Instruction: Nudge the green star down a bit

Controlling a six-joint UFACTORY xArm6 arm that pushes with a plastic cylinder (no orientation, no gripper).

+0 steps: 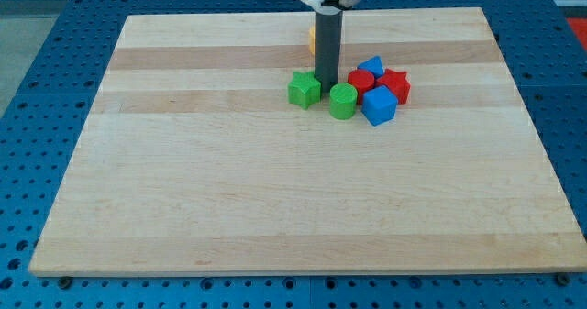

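Our rod stands just beside the green star (304, 89), near the top middle of the wooden board (229, 190).

We judge the green star to be a light, rigid little block that will slide easily on the smooth wood and may spin if struck off-centre, so we should push squarely on its upper edge. It lies just to the view's left of my tip (326, 87), close or perhaps touching; we cannot tell which. The rod has no jaws to spread or close, and it is holding nothing. A green cylinder (343, 100) sits just to the tip's right, crowded by a red block (360, 80), a red star (395, 84) and two blue blocks (379, 106). An orange block (311, 39) peeks out behind the rod.
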